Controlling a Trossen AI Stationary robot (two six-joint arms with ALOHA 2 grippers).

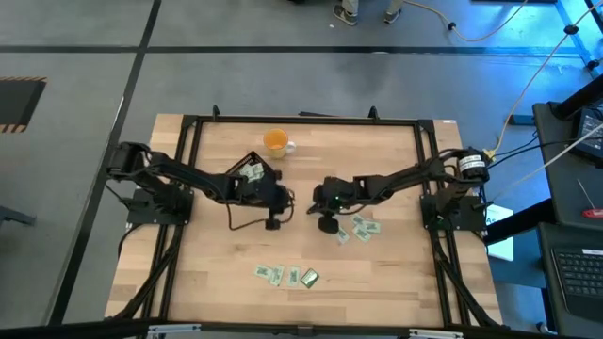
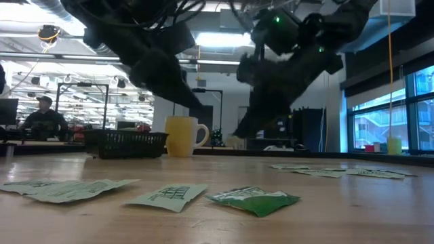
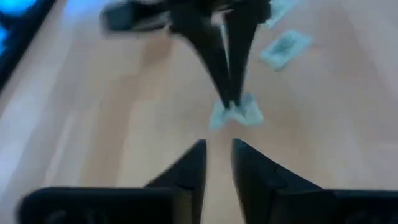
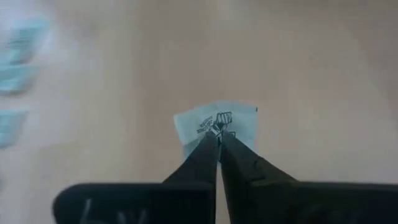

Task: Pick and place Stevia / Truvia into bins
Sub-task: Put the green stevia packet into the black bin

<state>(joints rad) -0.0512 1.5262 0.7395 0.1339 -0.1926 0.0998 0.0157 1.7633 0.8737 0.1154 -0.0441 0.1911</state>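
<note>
Fingers (image 4: 219, 138) pinch sachet (image 4: 217, 121) on wooden tabletop (image 4: 311, 74).

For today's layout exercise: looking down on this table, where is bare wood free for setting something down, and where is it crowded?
Free: the table's near right corner, beyond the sachet row, and its far right, between the orange cup and the frame. Crowded: the middle, where the left gripper, the right gripper pinching a sachet, the black tray and loose sachets cluster.
</note>
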